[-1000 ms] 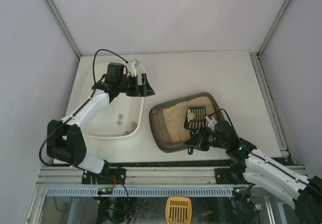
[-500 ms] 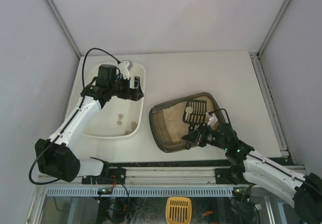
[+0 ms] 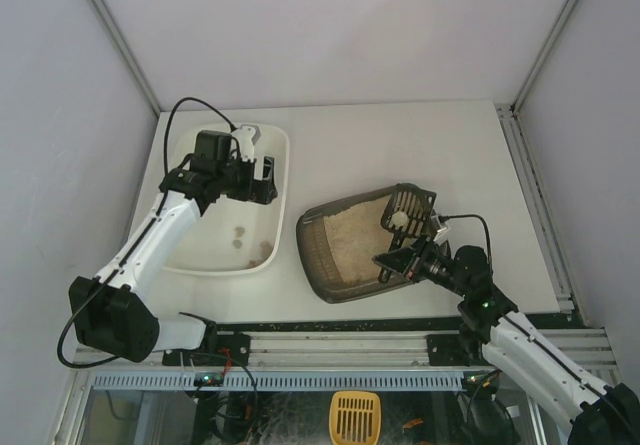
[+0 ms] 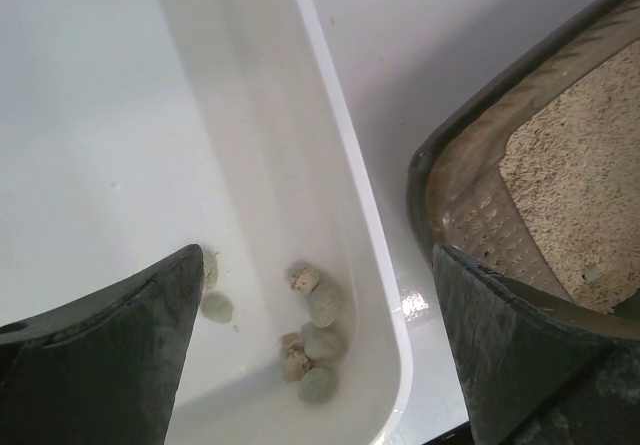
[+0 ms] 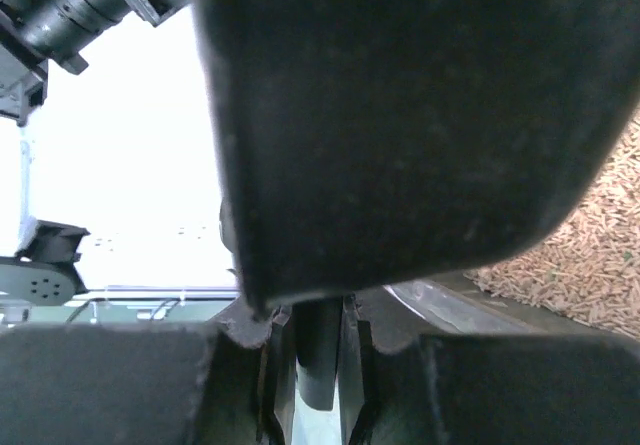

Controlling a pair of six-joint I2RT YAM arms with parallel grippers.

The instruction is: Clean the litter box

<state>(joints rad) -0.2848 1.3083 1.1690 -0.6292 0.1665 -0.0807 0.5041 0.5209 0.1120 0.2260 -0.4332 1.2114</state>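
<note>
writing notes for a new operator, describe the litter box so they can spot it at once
On the white table, two trays lie side by side. The litter box is the right one, with a black scoop held over its far corner. It is dark grey-brown with beige litter; the tray beside it is glossy white with a few clumps.
</note>
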